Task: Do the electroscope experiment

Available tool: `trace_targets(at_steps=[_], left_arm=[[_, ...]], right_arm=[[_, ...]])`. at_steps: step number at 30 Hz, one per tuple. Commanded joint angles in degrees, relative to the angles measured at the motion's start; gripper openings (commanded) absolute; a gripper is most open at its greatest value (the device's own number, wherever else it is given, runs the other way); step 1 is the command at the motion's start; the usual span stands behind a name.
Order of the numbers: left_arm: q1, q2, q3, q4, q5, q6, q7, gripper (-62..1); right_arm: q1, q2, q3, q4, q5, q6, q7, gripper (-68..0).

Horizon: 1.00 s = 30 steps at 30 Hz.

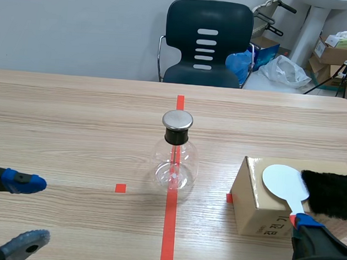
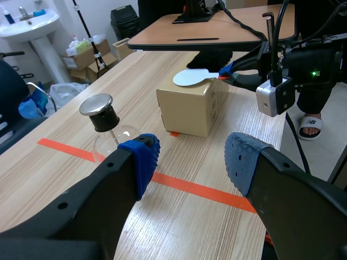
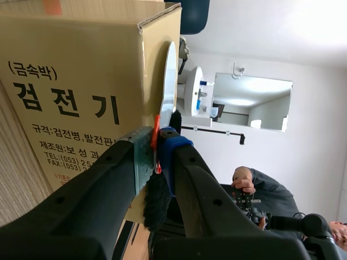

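Note:
The electroscope, a clear glass flask with a black neck and flat metal cap, stands on the red tape line at the table's middle. A tan cardboard box sits to its right. Over the box are a white round paddle and a black fur pad. My right gripper is at the box's near edge, shut on the paddle's thin red handle. Near the table's front left, my left gripper is open and holds nothing, with the flask ahead of it.
A dark chair stands behind the table's far edge, with boxes and bags on the floor at the back right. A person holding a controller shows beyond the box in the right wrist view.

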Motion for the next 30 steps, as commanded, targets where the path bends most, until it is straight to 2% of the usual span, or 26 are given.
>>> trace_targets(at_steps=[1, 26, 30], left_arm=[[-0.2, 0.3, -0.2, 1.0, -0.6, -0.2, -0.9, -30.7], [-0.2, 0.3, -0.2, 1.0, -0.6, -0.2, -0.8, -30.7], [-0.2, 0.3, -0.2, 1.0, -0.6, -0.2, -0.8, -30.7]], right_arm=[[0.0, 0.2, 0.3, 1.1, -0.2, -3.3, -0.2, -66.5], [0.0, 0.2, 0.3, 1.1, -0.5, -3.3, -0.2, -66.5], [0.0, 0.2, 0.3, 1.2, -1.7, -3.3, -1.0, -66.5]])
